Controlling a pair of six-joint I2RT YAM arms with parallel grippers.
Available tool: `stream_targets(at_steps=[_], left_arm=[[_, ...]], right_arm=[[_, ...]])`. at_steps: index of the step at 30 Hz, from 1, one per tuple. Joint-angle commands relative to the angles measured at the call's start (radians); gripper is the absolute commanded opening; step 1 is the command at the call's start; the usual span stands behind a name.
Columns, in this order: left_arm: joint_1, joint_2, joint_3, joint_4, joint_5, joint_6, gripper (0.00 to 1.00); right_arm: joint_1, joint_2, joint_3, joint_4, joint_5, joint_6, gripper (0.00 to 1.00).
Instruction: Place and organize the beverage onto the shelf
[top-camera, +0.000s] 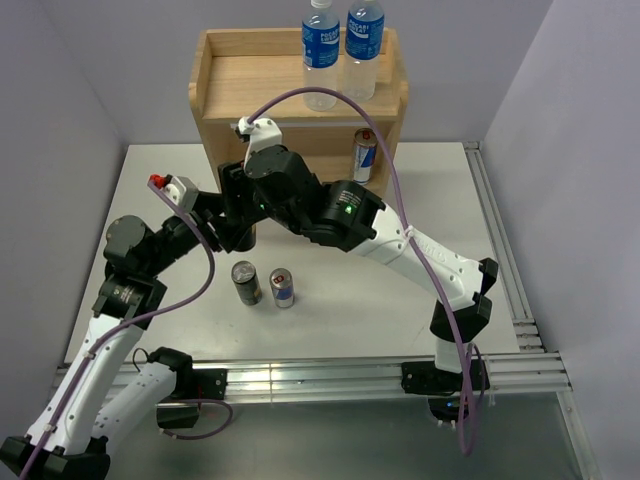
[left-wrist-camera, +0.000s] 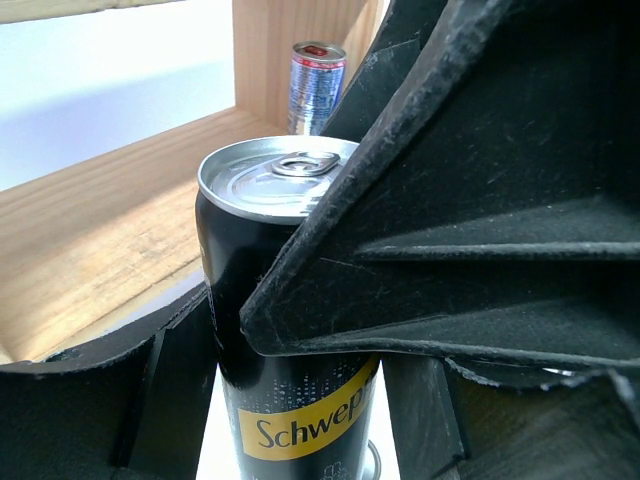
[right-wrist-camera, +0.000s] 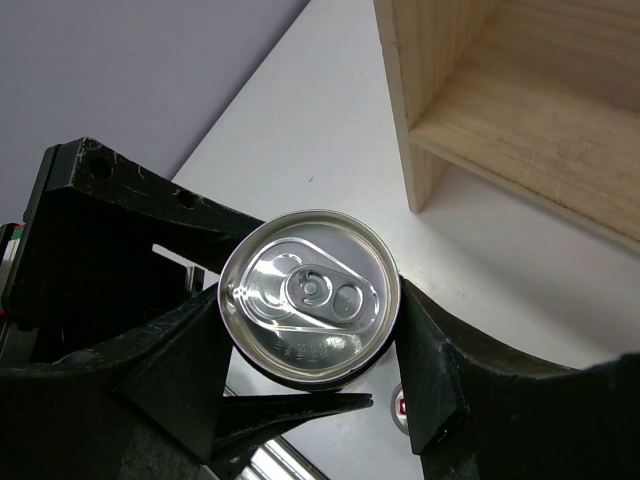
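Top external view: the shelf (top-camera: 250, 80) stands at the far edge of the table (top-camera: 350, 300). Two bottles (top-camera: 321, 35) stand at the right of its top board. One can (top-camera: 364, 155) stands at the right of its lower tier. Both arms meet just in front of the shelf's left half, and the wrists hide the claws there. Two more cans (top-camera: 246, 283) stand side by side on the table, nearer.

Left wrist view: the left claw (left-wrist-camera: 300, 400) pinches an upright black can (left-wrist-camera: 270, 300) low on its body, one finger on each side. A ribbed black part (left-wrist-camera: 470, 230) covers the can's right rim. The shelf's lower board lies just beyond the can, to the left.

Right wrist view: the right claw (right-wrist-camera: 310, 340) pinches the black can just below its lid, with a finger pressed on each side. The can is outside the shelf, over the table. The shelf's side panel and lower board lie to the far right of the claw, near the can but not touching it.
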Motion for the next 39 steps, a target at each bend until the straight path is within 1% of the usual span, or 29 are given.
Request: stream_targets(at_steps=[1,5,7,8,10,11,12,15,22,25,26,27,29,32,33,35,37,39], left_arm=[[0.006,0.012,0.008,-0.064,-0.136,-0.010,0.00],[0.006,-0.001,-0.003,-0.062,-0.081,-0.010,0.00],[0.006,0.002,-0.001,-0.074,-0.087,-0.004,0.00],[0.006,0.004,0.002,-0.080,-0.093,0.001,0.00],[0.006,0.005,0.002,-0.094,-0.130,0.005,0.00],[0.006,0.005,0.002,-0.094,-0.135,0.008,0.00],[0.006,0.004,0.002,-0.097,-0.139,0.008,0.00],[0.006,0.005,0.005,-0.099,-0.156,0.007,0.00],[0.006,-0.007,0.000,-0.094,-0.191,0.005,0.00],[0.008,-0.027,-0.018,-0.068,-0.242,-0.004,0.00],[0.006,-0.034,-0.029,-0.046,-0.289,-0.007,0.00],[0.006,-0.047,-0.036,-0.042,-0.315,-0.019,0.00],[0.006,-0.068,-0.055,0.026,-0.383,-0.032,0.00],[0.006,-0.096,-0.084,0.083,-0.438,-0.059,0.00],[0.006,-0.100,-0.092,0.120,-0.472,-0.068,0.00],[0.008,-0.107,-0.111,0.149,-0.496,-0.071,0.00],[0.005,-0.104,-0.133,0.206,-0.535,-0.081,0.00],[-0.001,-0.096,-0.154,0.260,-0.540,-0.082,0.00]], right_arm=[[0.024,0.009,0.062,0.176,0.001,-0.002,0.56],[0.023,0.038,0.093,0.205,-0.010,-0.005,0.57],[0.023,0.064,0.129,0.202,-0.005,-0.007,0.61],[0.023,0.070,0.140,0.196,0.001,-0.010,0.66],[0.024,0.078,0.148,0.200,0.013,-0.016,0.90],[0.023,0.076,0.142,0.211,0.021,-0.024,0.96],[0.024,0.069,0.125,0.217,0.024,-0.025,0.98],[0.021,0.056,0.094,0.233,0.038,-0.033,0.99],[0.021,0.053,0.080,0.231,0.047,-0.027,0.99],[0.024,0.027,0.054,0.234,0.072,-0.028,0.99],[0.026,0.015,0.041,0.240,0.082,-0.031,0.99],[0.033,-0.013,0.006,0.245,0.114,-0.033,0.99],[0.042,-0.068,-0.039,0.265,0.147,-0.035,0.99],[0.073,-0.158,-0.162,0.314,0.205,-0.036,0.99],[0.081,-0.181,-0.227,0.326,0.220,-0.035,0.99],[0.102,-0.249,-0.321,0.357,0.253,-0.031,0.99],[0.125,-0.293,-0.380,0.378,0.291,-0.031,0.99],[0.141,-0.358,-0.465,0.412,0.317,-0.031,0.99]])
